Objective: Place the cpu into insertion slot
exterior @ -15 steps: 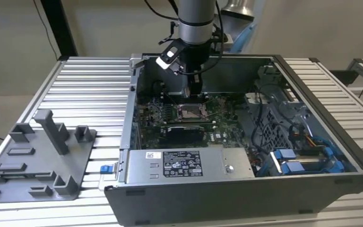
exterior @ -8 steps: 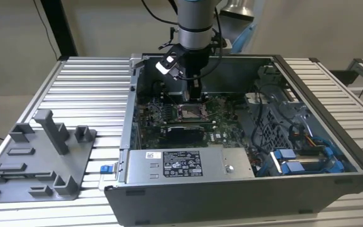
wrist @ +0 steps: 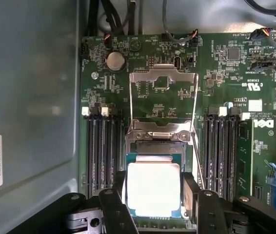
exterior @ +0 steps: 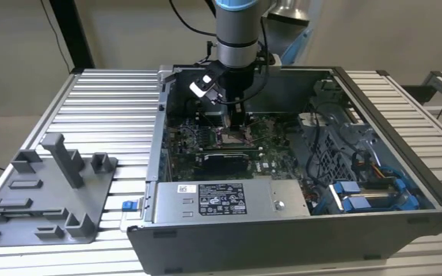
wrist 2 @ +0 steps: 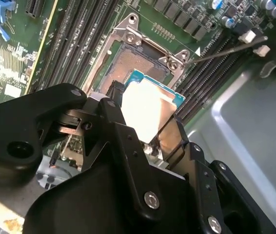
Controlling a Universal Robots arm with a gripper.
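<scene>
Ribbed grey surface (exterior: 90, 103) carries the open case (exterior: 282, 244), where the tool (wrist: 152, 196) clamps the cpu (wrist: 153, 181) by opposite edges — likely light, stiff, fragile — just over the insertion slot (wrist: 158, 146).

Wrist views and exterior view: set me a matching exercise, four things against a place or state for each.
Things:
1. cpu
2. slot
3. lever
4. rack

Place or state:
a. on the table
b. open, contacts showing
c. held in the gripper
d. thin wire, unlatched

Pairs: 1-c, 2-b, 3-d, 4-a.
</scene>
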